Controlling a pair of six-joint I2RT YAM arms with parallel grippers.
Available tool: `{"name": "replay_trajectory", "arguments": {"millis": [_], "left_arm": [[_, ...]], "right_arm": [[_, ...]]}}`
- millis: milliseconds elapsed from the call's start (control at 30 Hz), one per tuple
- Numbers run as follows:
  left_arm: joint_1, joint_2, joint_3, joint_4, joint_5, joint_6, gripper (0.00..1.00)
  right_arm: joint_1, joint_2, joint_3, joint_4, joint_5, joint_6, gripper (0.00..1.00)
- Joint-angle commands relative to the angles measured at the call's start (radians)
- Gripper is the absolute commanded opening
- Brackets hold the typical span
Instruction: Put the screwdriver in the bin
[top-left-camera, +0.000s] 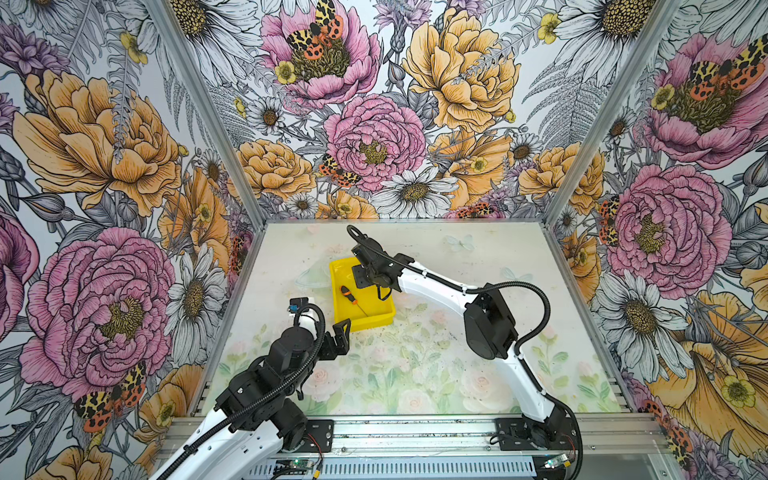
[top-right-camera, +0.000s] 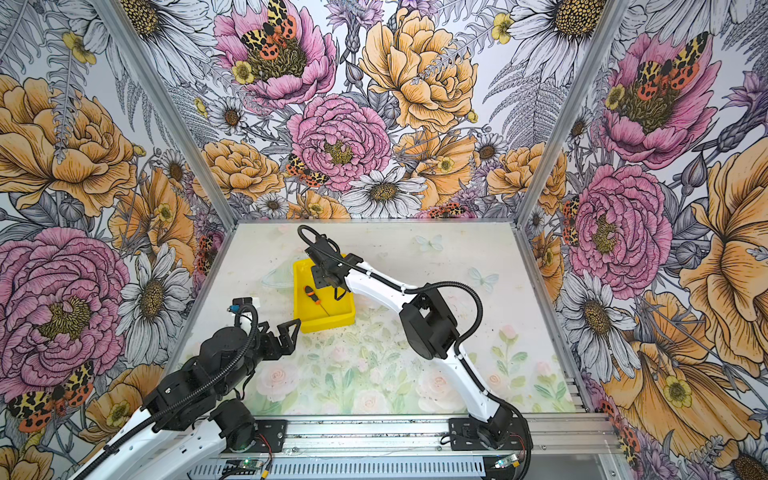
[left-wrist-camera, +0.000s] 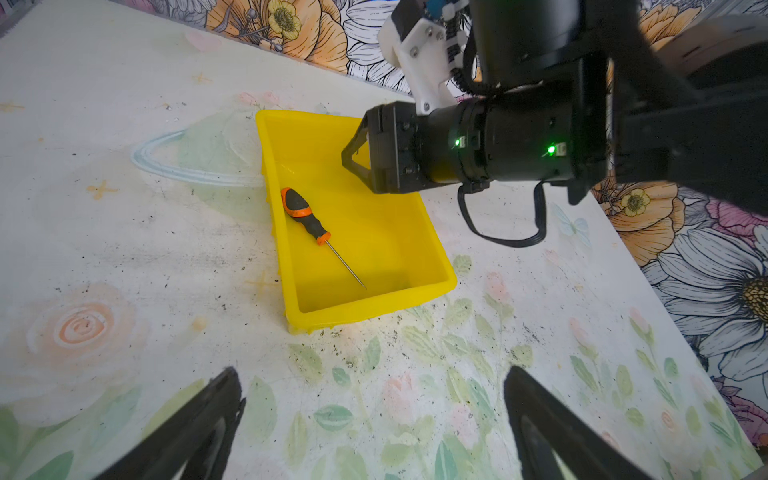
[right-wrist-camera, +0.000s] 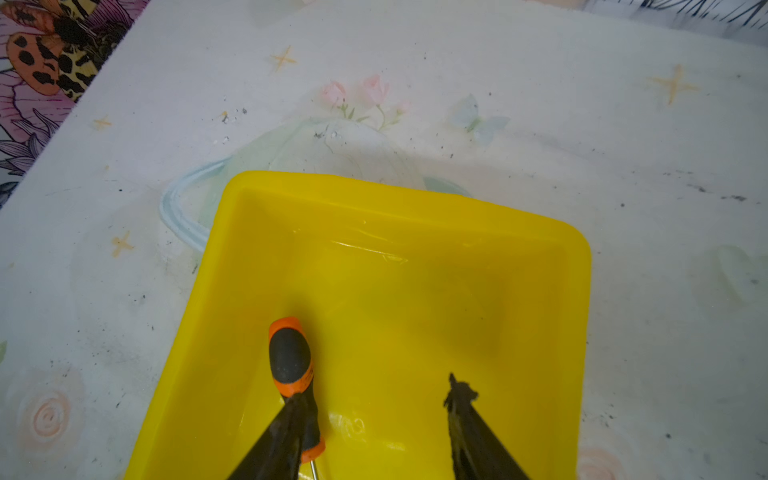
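Note:
The screwdriver (top-left-camera: 345, 291) (top-right-camera: 311, 293), with its orange-and-black handle and thin silver shaft, lies flat on the floor of the yellow bin (top-left-camera: 374, 322) (top-right-camera: 328, 325), along its left wall. My right gripper (right-wrist-camera: 376, 392) hangs open over the bin's far half, above the screwdriver (right-wrist-camera: 289, 361) and holding nothing. In the left wrist view it (left-wrist-camera: 354, 157) is clear of the screwdriver (left-wrist-camera: 305, 216) in the bin (left-wrist-camera: 374, 308). My left gripper (left-wrist-camera: 374, 374) (top-left-camera: 343, 329) stands open just short of the bin's near left corner, empty.
The bin (right-wrist-camera: 395, 193) sits on a pale flower-printed table (top-left-camera: 415, 374), left of the middle. Flowered walls close the table on three sides. A metal rail (top-left-camera: 415, 432) carrying both arm bases runs along the front edge.

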Motion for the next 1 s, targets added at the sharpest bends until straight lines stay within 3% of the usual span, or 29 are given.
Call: {"name": "replay_trajectory", "arguments": {"millis": [0,400,600,633,667,767,967], "left_arm": [[-0.021,-0.019,-0.015,0.008,-0.045,-0.014,0.99],[-0.073,-0.112,-0.03,-0.036,-0.18,-0.063,0.99],[-0.081,-0.107,-0.065,-0.02,-0.204,-0.068,0.99],[-0.08,-0.107,-0.083,-0.005,-0.213,-0.065,0.99],[-0.081,-0.105,-0.102,0.011,-0.217,-0.057,0.99],[-0.071,-0.094,-0.141,0.066,-0.215,-0.029,0.99],[0.022,-0.036,-0.169,0.155,-0.188,0.012,0.99]], "right_arm": [[0.017,-0.12,-0.026,-0.006,0.062,-0.028,0.56],[0.055,-0.483,-0.394,-0.006,0.188,-0.003,0.57],[0.054,-0.718,-0.637,-0.009,0.301,0.035,0.74],[0.051,-0.754,-0.685,-0.009,0.323,0.046,0.83],[0.048,-0.777,-0.711,-0.009,0.334,0.048,0.98],[0.032,-0.858,-0.802,-0.015,0.387,0.06,0.99],[-0.026,-1.022,-0.936,-0.015,0.603,0.106,1.0]]}}
